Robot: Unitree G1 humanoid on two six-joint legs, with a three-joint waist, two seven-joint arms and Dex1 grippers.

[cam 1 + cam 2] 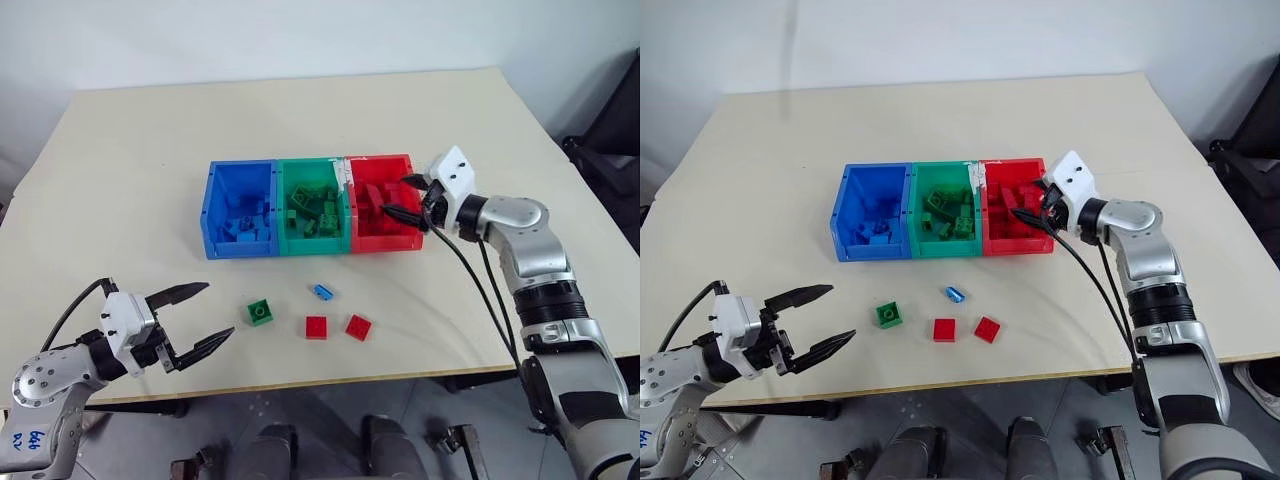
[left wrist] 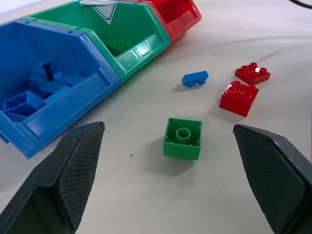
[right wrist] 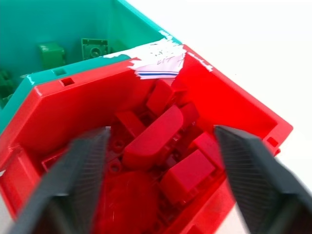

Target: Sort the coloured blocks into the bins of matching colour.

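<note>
Loosely, studded square plastic blocks [image 1: 316, 327] lie before glossy rectangular bins [image 1: 243, 212]

I get bright, even light with soft shadows; glare on the green bin [image 2: 139, 48], right gripper's fingers [image 3: 73, 180] blurred.

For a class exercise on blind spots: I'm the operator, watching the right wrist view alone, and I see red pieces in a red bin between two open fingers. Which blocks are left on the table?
Observer: Four lie in front of the bins: a green block, a blue block and two red blocks.
Operator: Where is the other arm?
Observer: The left end effector is open near the table's front edge, pointing toward the green block.
Operator: Which bin neighbours the green bin on its far side?
Observer: The blue bin, with blue pieces inside.
</note>
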